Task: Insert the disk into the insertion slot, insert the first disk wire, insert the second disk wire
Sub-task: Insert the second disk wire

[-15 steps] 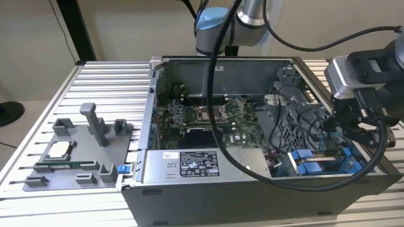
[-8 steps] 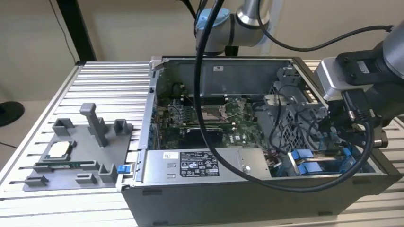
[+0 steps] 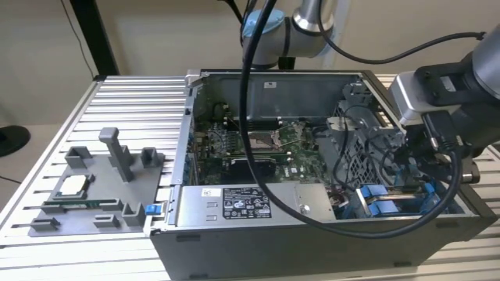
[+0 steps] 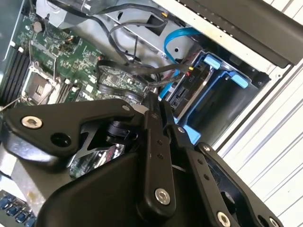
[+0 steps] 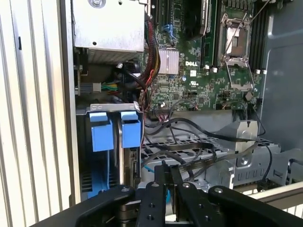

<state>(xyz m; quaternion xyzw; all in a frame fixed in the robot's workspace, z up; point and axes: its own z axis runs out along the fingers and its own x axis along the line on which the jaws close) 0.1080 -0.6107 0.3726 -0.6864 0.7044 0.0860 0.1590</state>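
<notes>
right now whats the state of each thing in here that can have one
computer case: side panel off, inside exposed
disk: seated in the insertion slot, blue carrier tabs showing
gripper: fingers shut together, over the drive cage beside the disk
processor socket: open, no chip cooler on it
grey fixture tray: on the table beside the case

Silver arm (image 3: 311, 14), blue joint caps, black screw-studded gripper (image 4: 163, 118).
</notes>
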